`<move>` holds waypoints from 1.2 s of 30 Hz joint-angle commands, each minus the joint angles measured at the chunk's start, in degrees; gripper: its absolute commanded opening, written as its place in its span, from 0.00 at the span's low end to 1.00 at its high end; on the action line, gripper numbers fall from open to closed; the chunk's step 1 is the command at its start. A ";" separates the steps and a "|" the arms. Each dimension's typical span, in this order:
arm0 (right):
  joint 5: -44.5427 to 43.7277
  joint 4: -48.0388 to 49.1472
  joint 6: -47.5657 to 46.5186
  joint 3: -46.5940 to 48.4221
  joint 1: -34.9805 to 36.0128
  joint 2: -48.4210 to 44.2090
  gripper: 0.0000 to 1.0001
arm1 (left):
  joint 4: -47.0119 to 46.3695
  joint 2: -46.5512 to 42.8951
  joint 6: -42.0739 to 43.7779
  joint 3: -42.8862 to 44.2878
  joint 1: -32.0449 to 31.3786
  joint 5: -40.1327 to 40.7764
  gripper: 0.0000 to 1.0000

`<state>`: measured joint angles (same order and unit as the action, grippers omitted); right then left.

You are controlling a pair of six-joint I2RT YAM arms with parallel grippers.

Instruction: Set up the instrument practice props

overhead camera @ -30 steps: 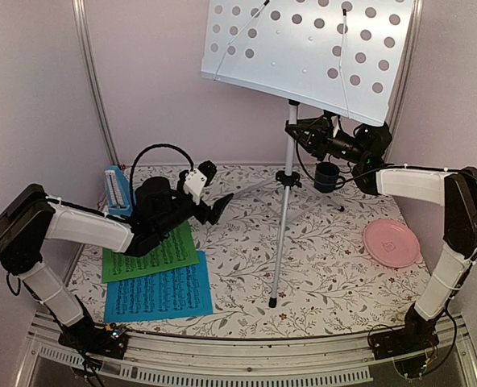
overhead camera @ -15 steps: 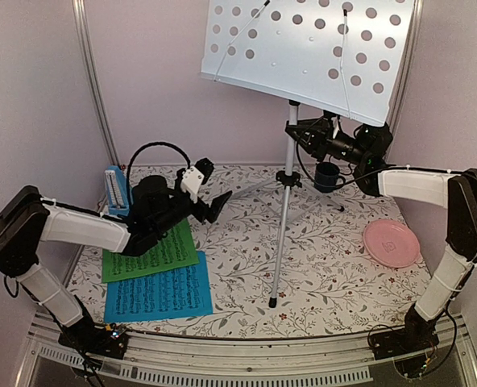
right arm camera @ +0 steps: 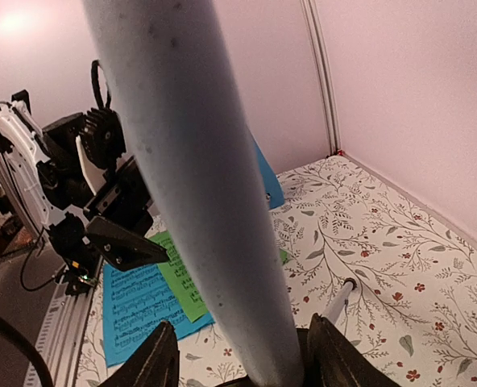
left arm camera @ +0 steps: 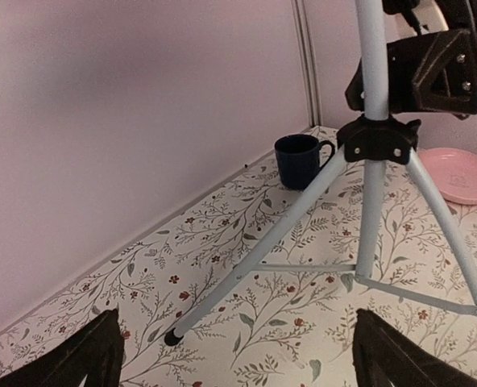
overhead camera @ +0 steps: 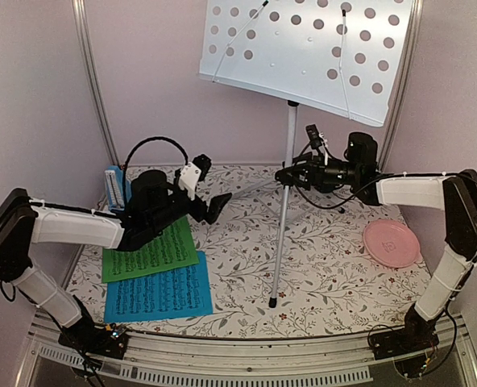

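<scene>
Music stand (overhead camera: 284, 218) upright in the middle of the table (overhead camera: 327, 274), with the right gripper (overhead camera: 289, 174) around its pole.
The right gripper's fingers (right arm camera: 162, 359) straddle the pole just above the tripod collar, loose, with a gap showing on one side. The left gripper (overhead camera: 217, 207) hangs spread wide over the table, holding nothing, beside the green sheet (overhead camera: 150, 254). The blue sheet (overhead camera: 158, 294) lies just in front of the green one, and the metronome (overhead camera: 114, 189) stands by the left wall.
</scene>
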<state>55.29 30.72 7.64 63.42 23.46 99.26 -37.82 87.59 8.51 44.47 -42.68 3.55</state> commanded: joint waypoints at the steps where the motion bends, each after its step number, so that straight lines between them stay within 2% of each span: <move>1: 1.19 -5.26 0.72 -1.31 -0.28 -3.02 0.63 | 7.98 1.27 -0.61 5.21 3.56 -9.95 0.99; 4: 0.68 -4.29 1.90 -3.22 -0.85 -5.06 0.72 | 12.00 5.79 0.32 10.43 5.80 -19.06 0.99; 6: -0.09 -2.33 3.45 -5.50 -1.46 -7.11 0.81 | 14.41 9.09 2.35 14.55 6.59 -22.70 0.99; 7: -0.26 -1.58 4.59 -6.79 -1.83 -7.90 0.83 | 15.58 10.85 3.51 16.82 6.90 -23.57 0.99; 16: -5.02 0.55 10.74 -15.71 -6.02 -13.63 0.85 | 29.19 29.17 17.39 39.53 8.57 -31.41 0.94; 20: -9.35 0.29 13.20 -19.25 -7.72 -14.18 0.83 | 33.26 35.32 20.30 48.16 8.49 -32.75 0.89; 24: -10.95 0.10 14.42 -19.46 -8.22 -11.45 0.80 | 34.23 38.94 20.67 52.46 8.40 -34.97 0.83; 26: -10.69 0.22 14.21 -18.34 -8.17 -9.02 0.78 | 34.59 39.90 19.95 53.51 8.40 -34.39 0.78; 29: -10.46 0.25 13.78 -15.70 -8.16 -4.96 0.75 | 34.38 39.54 19.12 52.57 8.49 -34.30 0.63; 36: -9.25 0.18 12.88 -9.38 -8.12 1.50 0.72 | 26.67 34.15 16.29 43.67 9.37 -33.72 0.31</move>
<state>46.22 29.43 21.08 49.76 15.35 98.63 -6.87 126.15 26.65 92.03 -34.59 -29.69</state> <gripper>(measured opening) 0.725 0.382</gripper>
